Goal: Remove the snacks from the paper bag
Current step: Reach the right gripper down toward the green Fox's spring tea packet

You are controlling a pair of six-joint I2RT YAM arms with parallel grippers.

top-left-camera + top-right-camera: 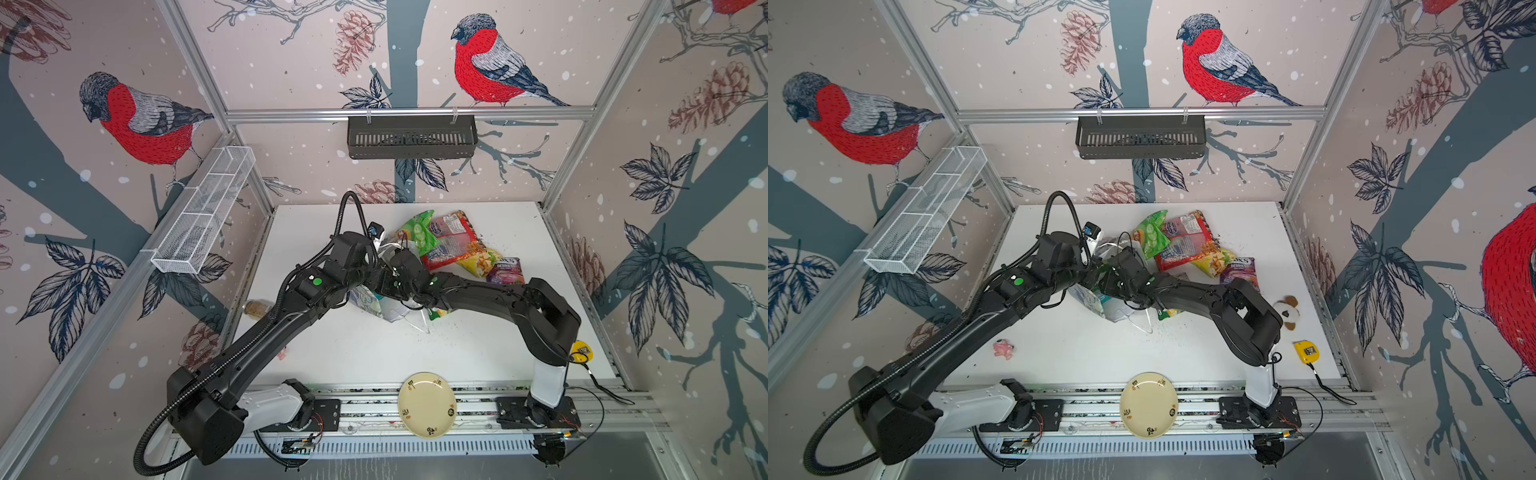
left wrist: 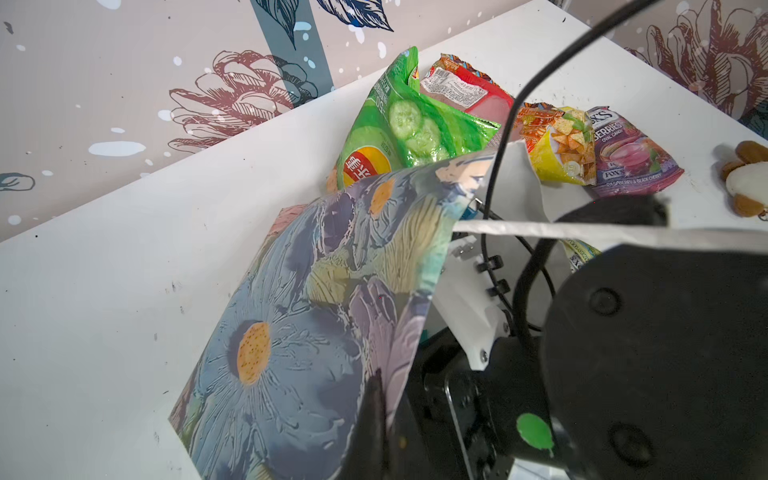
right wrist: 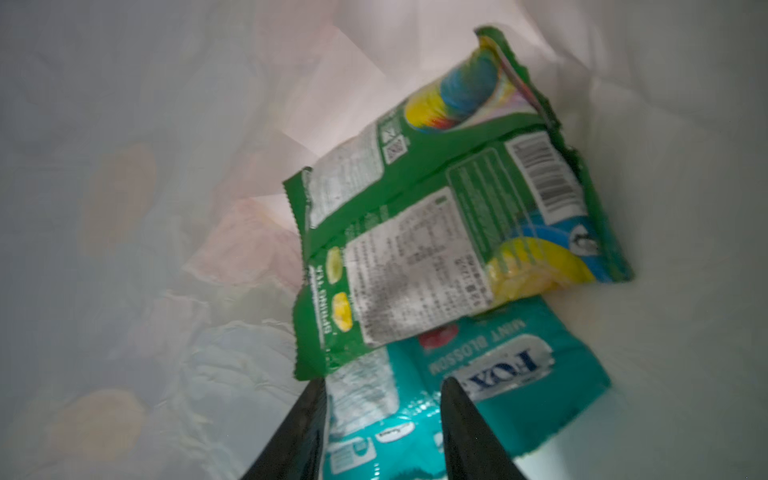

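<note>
Two snacks lie inside the paper bag: a green packet resting partly on a teal packet. The bag lies tipped over at the middle of the surface. The other packets are already out. The cucumber packet, the red packet, the yellow packet and the purple packet are heaped at 1 o'clock from the bag. Another green one peeks out under the right arm.

The left claw is pinched tight on the bag's floral wall. The right claw is deep in the bag with its jaws parted astride the teal packet, gripping nothing.

Several things could go wrong from here:
- The glossy film may slide out of a shallow bite.
- Closing low could catch the bag's white lining along with the packet, so that pulling back drags or tears the paper.
- The green packet overlaps the teal one, so it may ride out halfway and drop, or get pushed deeper.
- The bag is held by only one wall, so a hard pull could wrench it free.
- The right arm could sweep the nearby heap as it backs out.
</note>
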